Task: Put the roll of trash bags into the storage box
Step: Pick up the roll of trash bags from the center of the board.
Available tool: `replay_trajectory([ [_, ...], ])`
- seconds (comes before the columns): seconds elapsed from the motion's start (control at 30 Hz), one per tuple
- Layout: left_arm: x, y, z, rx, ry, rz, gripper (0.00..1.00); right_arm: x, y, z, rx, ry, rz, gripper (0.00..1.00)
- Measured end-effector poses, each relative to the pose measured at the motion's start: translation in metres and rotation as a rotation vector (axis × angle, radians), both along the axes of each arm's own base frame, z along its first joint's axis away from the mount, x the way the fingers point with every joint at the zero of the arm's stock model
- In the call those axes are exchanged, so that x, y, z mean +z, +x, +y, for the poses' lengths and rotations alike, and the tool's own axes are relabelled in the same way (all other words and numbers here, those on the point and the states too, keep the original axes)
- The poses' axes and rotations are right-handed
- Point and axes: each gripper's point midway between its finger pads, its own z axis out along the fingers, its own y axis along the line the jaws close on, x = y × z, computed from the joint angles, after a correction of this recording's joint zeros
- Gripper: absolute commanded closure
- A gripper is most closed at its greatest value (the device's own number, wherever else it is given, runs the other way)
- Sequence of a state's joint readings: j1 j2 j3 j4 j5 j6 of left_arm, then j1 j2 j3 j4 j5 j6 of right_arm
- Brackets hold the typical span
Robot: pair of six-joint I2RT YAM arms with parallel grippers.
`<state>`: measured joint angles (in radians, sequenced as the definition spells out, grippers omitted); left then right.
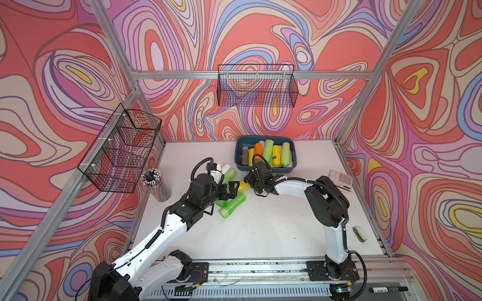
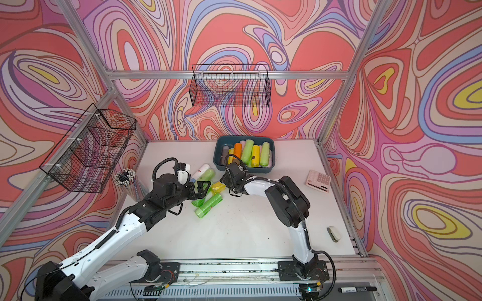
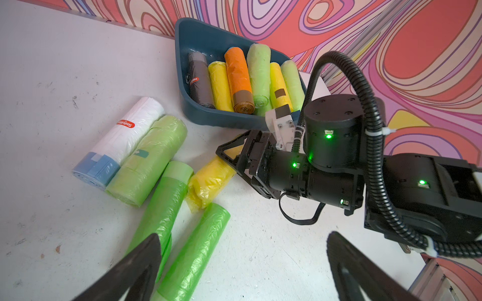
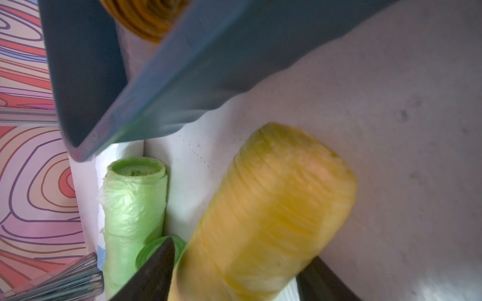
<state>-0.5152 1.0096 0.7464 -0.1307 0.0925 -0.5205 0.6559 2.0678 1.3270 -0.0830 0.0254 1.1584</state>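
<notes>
Black wire mesh baskets, two: one (image 1: 122,148) on the left wall, one (image 1: 257,86) on the back wall. Clear cup (image 1: 156,182), one, packed with pencils, at the white table's (image 1: 260,234) left edge.

Left pincer (image 1: 232,191): spread wide, gripping nothing, above the bright green rolls (image 3: 167,206).

Loose rolls on the table, five:
- one white roll (image 3: 130,130)
- one pale green roll (image 3: 151,156), alongside the white one and touching it
- two bright green
- one yellow roll of trash bags (image 3: 208,182)

Right pincer (image 4: 242,250): part open around the yellow roll of trash bags, one finger on each side. The roll sits just outside the near wall of the storage box (image 3: 206,117). Whether it is lifted off the table cannot be told.

Storage box, one, teal-blue, at the table's back. Six rolls show side by side in it:
- one dark grey roll (image 3: 199,83)
- two boxed yellow rolls (image 3: 220,83)
- one orange roll (image 3: 238,75)
- two boxed pale green rolls (image 3: 259,70)

Pink calculator (image 1: 341,180), one, right of the box.
</notes>
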Motion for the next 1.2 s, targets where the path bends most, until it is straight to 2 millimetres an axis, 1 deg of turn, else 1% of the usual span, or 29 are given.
replay_trajectory([
  [0.17,0.000,0.001,0.001,0.006,0.003,-0.002,0.00,-0.001,0.001,-0.004,-0.013,-0.021,0.005,0.31],
  [0.4,0.000,0.001,0.002,0.014,0.006,-0.004,0.00,-0.003,0.002,-0.010,-0.029,-0.067,0.016,0.32],
  [0.8,-0.001,0.003,0.004,0.027,0.013,-0.006,0.00,-0.002,0.013,-0.003,-0.024,-0.084,0.015,0.31],
  [0.93,-0.001,0.003,0.006,0.034,0.017,-0.008,0.00,-0.003,0.013,-0.004,-0.023,-0.097,0.021,0.31],
  [1.1,-0.001,0.004,0.007,0.039,0.019,-0.008,0.00,-0.004,0.012,-0.005,-0.024,-0.109,0.025,0.36],
  [1.2,-0.002,0.004,0.007,0.040,0.022,-0.007,0.00,-0.005,0.012,-0.006,-0.026,-0.112,0.026,0.41],
])
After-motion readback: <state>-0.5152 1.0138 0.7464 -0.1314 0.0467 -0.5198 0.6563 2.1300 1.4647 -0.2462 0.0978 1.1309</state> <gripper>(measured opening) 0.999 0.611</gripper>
